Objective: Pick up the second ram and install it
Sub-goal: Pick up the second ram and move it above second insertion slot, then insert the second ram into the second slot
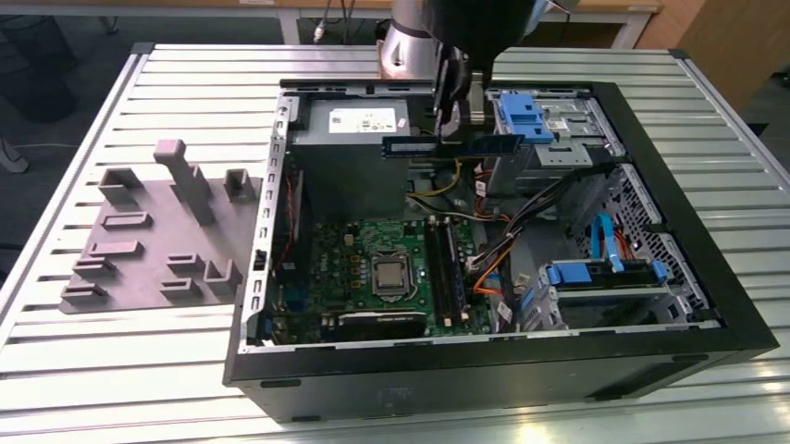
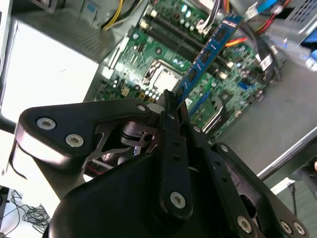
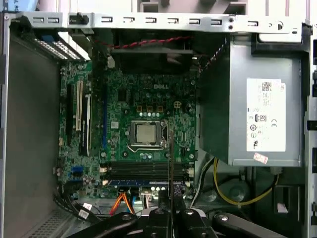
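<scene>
Claw (image 2: 171,106) clamped on second ram (image 2: 208,52), held above motherboard (image 3: 143,109).

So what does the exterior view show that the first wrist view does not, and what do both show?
Exterior view alone: the grey fixture plate on the slatted table, the blue drive brackets, and the second ram side-on, held by the tool above the motherboard.
First wrist view alone: the ram edge-on, a thin upright line over the memory slots.
Both: the motherboard, its processor socket and the power supply.
</scene>
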### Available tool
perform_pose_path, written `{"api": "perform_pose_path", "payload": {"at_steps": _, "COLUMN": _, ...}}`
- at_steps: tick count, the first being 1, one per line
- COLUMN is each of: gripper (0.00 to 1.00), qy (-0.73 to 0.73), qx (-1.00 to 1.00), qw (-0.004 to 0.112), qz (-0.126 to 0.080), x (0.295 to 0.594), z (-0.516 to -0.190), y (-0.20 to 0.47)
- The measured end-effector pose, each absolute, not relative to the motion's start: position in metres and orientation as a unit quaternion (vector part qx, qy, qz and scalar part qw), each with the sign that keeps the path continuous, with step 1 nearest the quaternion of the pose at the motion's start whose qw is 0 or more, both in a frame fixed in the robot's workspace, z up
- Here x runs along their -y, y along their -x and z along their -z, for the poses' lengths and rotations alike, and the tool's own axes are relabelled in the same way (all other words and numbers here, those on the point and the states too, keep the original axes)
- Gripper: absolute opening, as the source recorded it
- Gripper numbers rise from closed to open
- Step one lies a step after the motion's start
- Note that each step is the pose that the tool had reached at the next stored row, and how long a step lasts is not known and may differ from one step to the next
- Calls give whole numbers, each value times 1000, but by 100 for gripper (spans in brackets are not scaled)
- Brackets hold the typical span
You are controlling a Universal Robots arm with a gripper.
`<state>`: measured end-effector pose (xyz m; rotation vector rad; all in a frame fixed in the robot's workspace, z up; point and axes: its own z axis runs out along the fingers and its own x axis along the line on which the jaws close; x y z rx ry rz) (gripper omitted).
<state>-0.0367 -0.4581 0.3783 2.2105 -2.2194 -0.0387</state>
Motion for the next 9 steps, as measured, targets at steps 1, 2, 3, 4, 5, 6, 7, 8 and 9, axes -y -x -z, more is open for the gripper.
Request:
{"api": "perform_pose_path", "payload": {"at_steps": 1, "gripper": 14, "qy": -706, "qx": 708, "qw": 4, "qz": 12, "x": 458, "z": -378, "y": 36}}
{"api": "perform_pose_path", "payload": {"at_steps": 2, "gripper": 14, "qy": -706, "qx": 709, "qw": 4, "qz": 12, "x": 458, "z": -378, "y": 36}}
{"api": "perform_pose_path", "payload": {"at_steps": 3, "gripper": 14, "qy": -706, "qx": 709, "qw": 4, "qz": 12, "x": 458, "z": -378, "y": 36}}
{"api": "perform_pose_path", "payload": {"at_steps": 4, "gripper": 14, "qy": -706, "qx": 708, "qw": 4, "qz": 12, "x": 458, "z": -378, "y": 35}}
{"api": "perform_pose_path", "payload": {"at_steps": 5, "gripper": 14, "qy": -706, "qx": 708, "qw": 4, "qz": 12, "x": 458, "z": -378, "y": 33}}
{"api": "perform_pose_path", "payload": {"at_steps": 6, "gripper": 14, "qy": -706, "qx": 708, "qw": 4, "qz": 12, "x": 458, "z": -378, "y": 33}}
{"api": "perform_pose_path", "payload": {"at_steps": 7, "gripper": 14, "qy": -706, "qx": 708, "qw": 4, "qz": 12, "x": 458, "z": -378, "y": 33}}
{"api": "perform_pose_path", "payload": {"at_steps": 8, "gripper": 14, "qy": -706, "qx": 708, "qw": 4, "qz": 12, "x": 458, "z": -378, "y": 33}}
{"api": "perform_pose_path", "payload": {"at_steps": 9, "gripper": 14, "qy": -706, "qx": 708, "qw": 4, "qz": 12, "x": 458, "z": -378, "y": 33}}
